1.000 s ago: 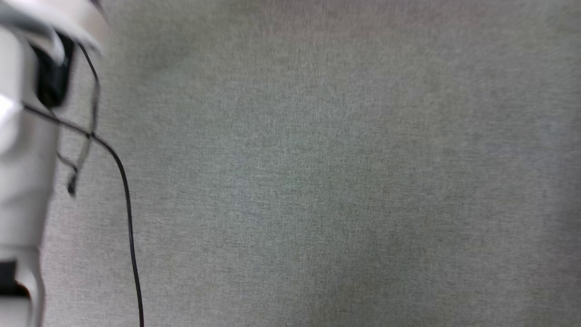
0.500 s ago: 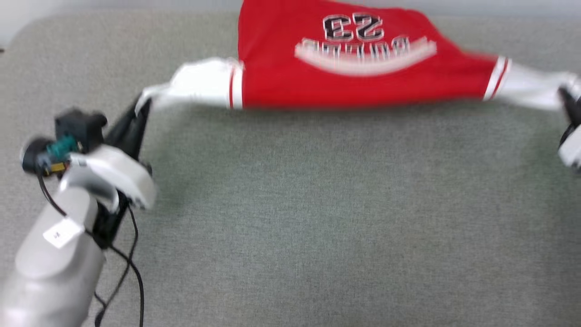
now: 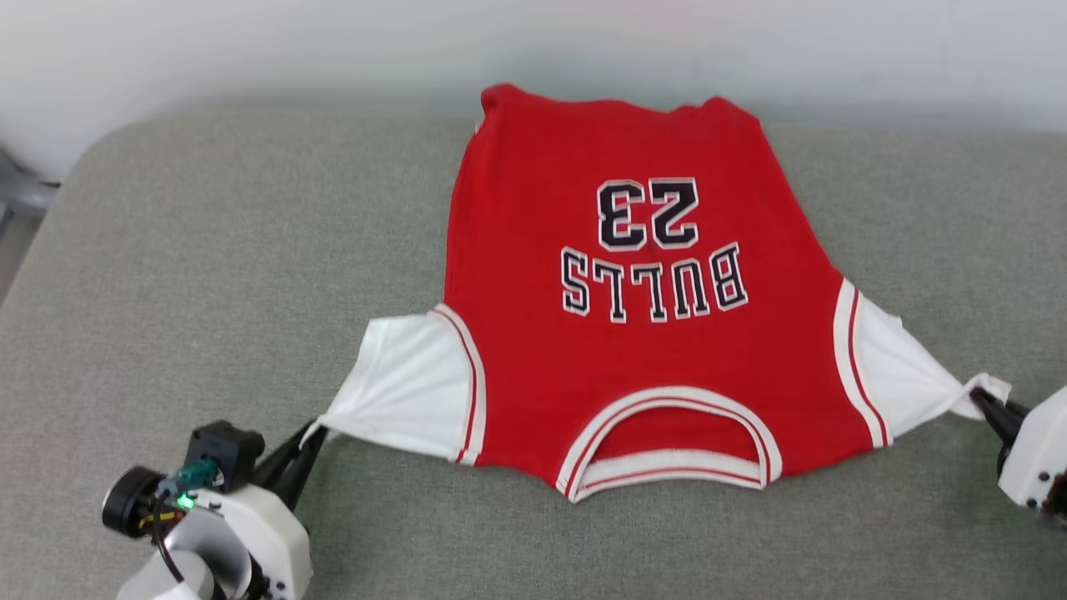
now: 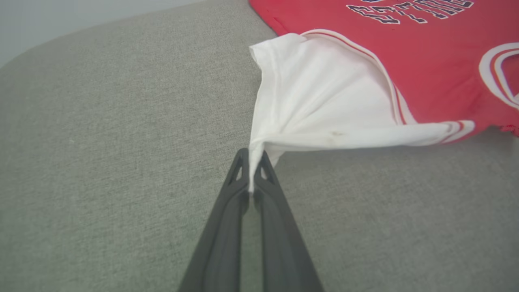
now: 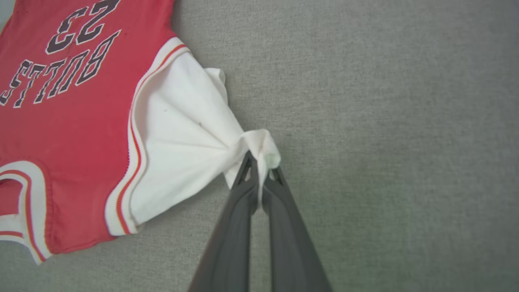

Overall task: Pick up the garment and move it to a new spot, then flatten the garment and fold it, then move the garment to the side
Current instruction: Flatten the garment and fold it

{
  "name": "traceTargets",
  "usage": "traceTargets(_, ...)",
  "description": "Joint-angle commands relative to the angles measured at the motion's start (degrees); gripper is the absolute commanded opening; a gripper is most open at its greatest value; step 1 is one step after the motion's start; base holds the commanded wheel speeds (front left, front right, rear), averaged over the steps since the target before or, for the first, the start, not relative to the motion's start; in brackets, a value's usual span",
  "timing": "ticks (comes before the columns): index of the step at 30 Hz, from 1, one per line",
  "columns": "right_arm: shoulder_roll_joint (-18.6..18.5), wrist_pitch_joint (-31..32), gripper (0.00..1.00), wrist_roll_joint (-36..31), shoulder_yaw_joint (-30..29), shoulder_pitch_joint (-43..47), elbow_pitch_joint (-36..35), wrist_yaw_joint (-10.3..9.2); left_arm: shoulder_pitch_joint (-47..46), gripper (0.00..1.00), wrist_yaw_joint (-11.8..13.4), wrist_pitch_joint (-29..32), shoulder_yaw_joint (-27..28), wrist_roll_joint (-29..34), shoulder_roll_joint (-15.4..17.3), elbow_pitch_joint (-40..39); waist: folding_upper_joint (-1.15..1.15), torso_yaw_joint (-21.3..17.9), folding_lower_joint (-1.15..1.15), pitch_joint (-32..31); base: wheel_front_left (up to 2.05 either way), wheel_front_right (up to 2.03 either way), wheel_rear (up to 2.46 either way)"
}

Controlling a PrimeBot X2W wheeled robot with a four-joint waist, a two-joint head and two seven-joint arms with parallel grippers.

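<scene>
The left claw point(image 3: 310, 435) is clamped on the bunched tip of the white left sleeve point(image 3: 408, 392). The shirt point(image 3: 583, 367) is spread print-up on the grey woven surface point(image 3: 208, 275), with its collar toward the robot and its hem near the pale wall point(image 3: 250, 50). The smooth red cloth is edged with striped trim. The right sleeve point(image 3: 900, 375) is pinched tight by the right claw point(image 3: 985, 406).

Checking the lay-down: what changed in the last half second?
The jersey, stretched between the grippers half a second ago, has been pulled toward the robot and lies spread print-up on the grey cushion; the head camera shifted too. Unchanged: left gripper and right gripper stay shut on the jersey.
</scene>
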Motion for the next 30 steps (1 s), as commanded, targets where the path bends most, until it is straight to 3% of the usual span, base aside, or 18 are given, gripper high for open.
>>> traceTargets(1, -1.0, 0.7, 0.0, 0.7, 0.2, 1.7, -0.4, -0.13, 1.6, 0.0, 0.5, 0.3, 0.0, -0.5, 0.6, -0.4, 0.0, -0.1, 0.01, -2.0, 0.0, 0.0, 0.0)
traceTargets(18, -5.7, 19.4, 0.0, 12.8, 0.1, 18.6, -6.6, -0.12, 19.3, 0.0, 0.9, 6.9, 0.4, -8.8, 5.4, -11.8, 0.0, -0.8, 0.01, -10.2, 0.0, 0.0, 0.0)
traceTargets(28, -4.9, 26.3, 0.0, 10.8, -3.7, 21.4, -10.7, -0.12, 21.7, 0.0, 2.3, 10.6, -0.1, -10.4, 6.7, -18.8, 0.0, -0.4, 0.01, -8.8, 0.0, 0.0, 0.0)
traceTargets(29, -4.9, 26.9, 1.0, 10.4, -4.3, 20.7, -11.3, -0.12, 21.5, 0.0, 2.6, 11.1, -0.2, -10.2, 6.9, -19.5, 0.0, -0.3, 0.01, -8.4, 0.0, 0.0, 0.0)
traceTargets(30, -4.9, 26.9, 1.0, 10.0, -4.9, 19.9, -11.9, -0.12, 21.4, 0.0, 2.7, 11.6, -0.4, -10.3, 6.8, -20.3, 0.0, -0.1, 0.01, -7.9, 0.0, 0.0, 0.0)
